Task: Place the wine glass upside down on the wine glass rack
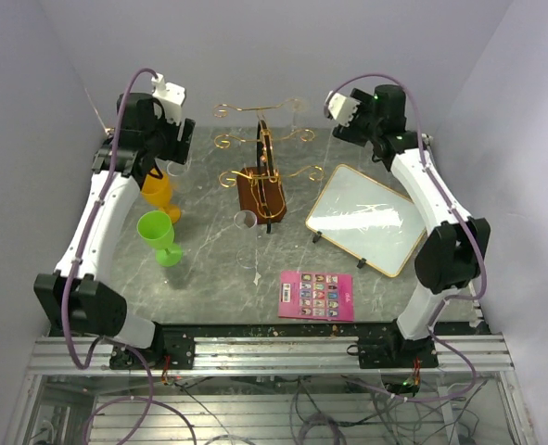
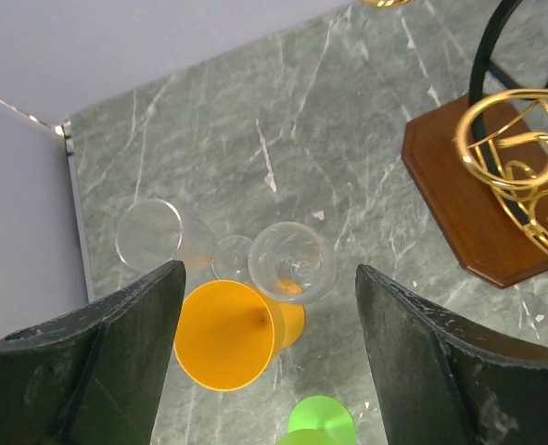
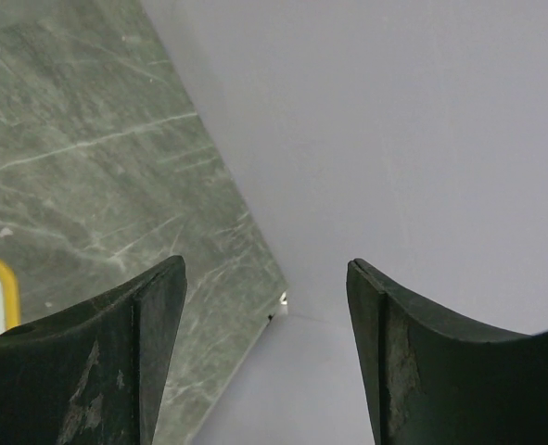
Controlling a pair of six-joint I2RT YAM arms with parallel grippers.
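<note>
The wine glass rack (image 1: 262, 153) is a gold wire stand with scroll-ended arms on a dark wooden base (image 1: 261, 193), at the middle back of the table. A clear wine glass (image 1: 246, 220) stands just in front of that base. My left gripper (image 2: 269, 278) is open and hangs above an orange glass (image 2: 229, 334), with nothing between its fingers. Beside the orange glass are two upright clear glasses. A green glass (image 1: 159, 238) stands nearer the front. My right gripper (image 3: 264, 269) is open and empty, facing the back right wall corner.
A white board in a gold frame (image 1: 364, 220) lies right of the rack. A pink card (image 1: 317, 295) lies near the front edge. Grey walls close in the table on the left, back and right. The rack's base (image 2: 477, 204) lies right of the left gripper.
</note>
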